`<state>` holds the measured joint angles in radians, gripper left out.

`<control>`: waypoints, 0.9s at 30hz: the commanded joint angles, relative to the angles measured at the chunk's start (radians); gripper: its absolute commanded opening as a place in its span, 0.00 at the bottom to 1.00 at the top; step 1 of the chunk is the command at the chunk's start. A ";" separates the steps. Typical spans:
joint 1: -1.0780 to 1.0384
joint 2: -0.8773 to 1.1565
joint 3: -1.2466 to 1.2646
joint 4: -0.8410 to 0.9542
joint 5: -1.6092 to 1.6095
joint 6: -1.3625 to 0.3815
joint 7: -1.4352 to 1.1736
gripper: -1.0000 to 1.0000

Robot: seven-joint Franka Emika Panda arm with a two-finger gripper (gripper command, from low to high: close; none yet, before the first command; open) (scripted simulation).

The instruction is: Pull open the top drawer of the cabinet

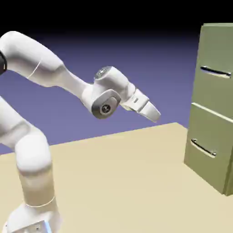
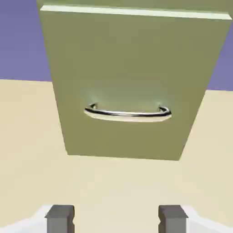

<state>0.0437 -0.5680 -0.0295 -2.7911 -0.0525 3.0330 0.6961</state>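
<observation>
Top drawer (image 1: 215, 77): upper right of frame, on cabinet (image 1: 207, 150), closed. Rigid front; likely slides stiffly. Slim, probably slippery bar handle (image 1: 215, 72) to be gripped mid-span. Gripper (image 1: 154, 113): spread, empty, well apart from it.

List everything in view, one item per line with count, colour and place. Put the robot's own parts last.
cabinet: one, olive-green, at the exterior view's right on the table.
top drawer: one, olive-green, upper front, shut, with a dark bar handle.
lower drawer: one, olive-green, below it, shut; the hand view shows its handle.
table: one, tan, under everything.
backdrop: blue-violet, behind.
arm: one, white, rising from lower left.
gripper: one, white with grey fingertips, open, apart from the cabinet.
</observation>
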 commanded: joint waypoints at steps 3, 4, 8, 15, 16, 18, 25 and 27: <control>0.079 0.005 -0.073 0.047 -0.131 -0.010 -0.112 0.50; 0.105 0.007 -0.098 0.063 -0.174 -0.013 -0.149 0.50; 0.210 0.013 -0.195 0.126 -0.348 -0.026 -0.298 0.50; 0.394 0.025 -0.366 0.236 -0.652 -0.049 -0.559 0.50; 0.420 0.027 -0.391 0.251 -0.696 -0.053 -0.596 0.50; 0.473 0.030 -0.440 0.283 -0.783 -0.059 -0.671 0.50; 0.656 0.042 -0.611 0.393 -1.087 -0.082 -0.932 0.50; 0.709 0.045 -0.660 0.424 -1.174 -0.089 -1.006 0.50</control>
<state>0.7526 -0.5227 -0.6891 -2.3671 -1.2267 2.9444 -0.3103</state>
